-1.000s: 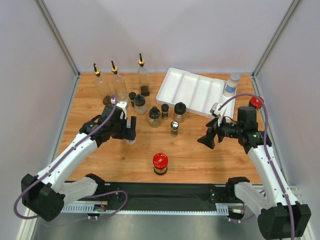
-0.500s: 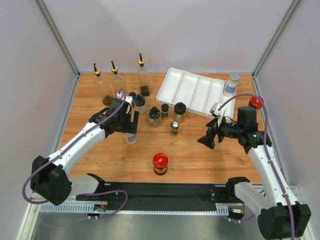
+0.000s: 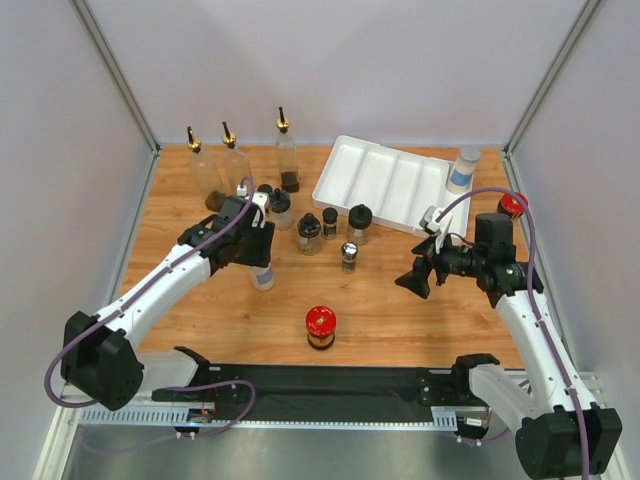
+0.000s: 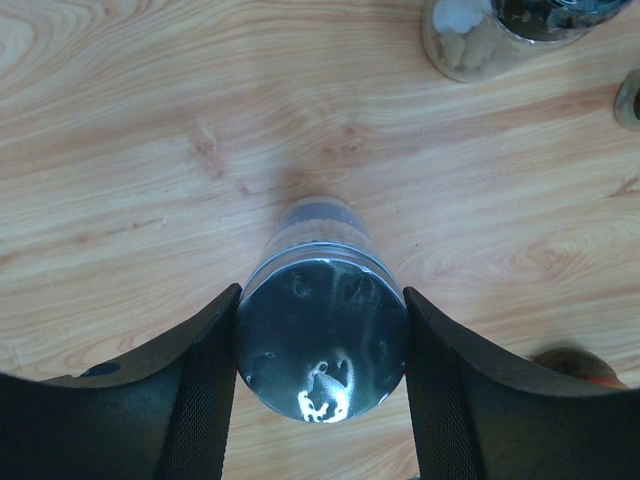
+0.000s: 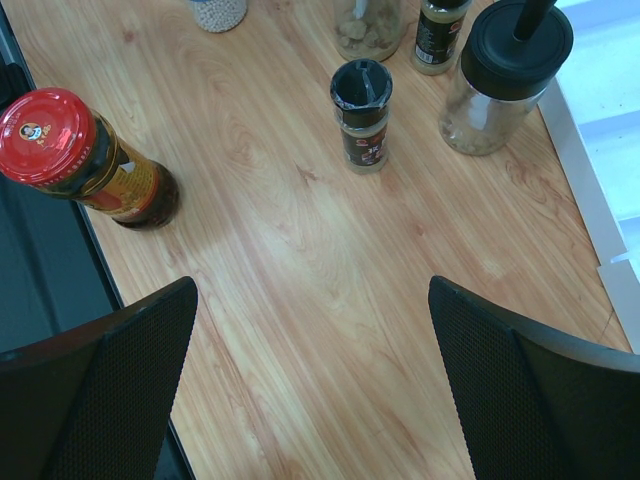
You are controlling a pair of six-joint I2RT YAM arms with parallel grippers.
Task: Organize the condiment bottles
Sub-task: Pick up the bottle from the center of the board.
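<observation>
Left gripper (image 3: 258, 250) has edged toward 12 o'clock, clamped on the shaker (image 4: 322, 360), which barely shifts; I judge the carry just starting. Right gripper (image 5: 312, 385) hangs spread, empty.

Rear left: pourer bottles (image 3: 237, 172); rear right: tray (image 3: 385, 180); between, nearer: small jars (image 3: 309, 233); front centre: lone jar (image 3: 320, 327).
</observation>
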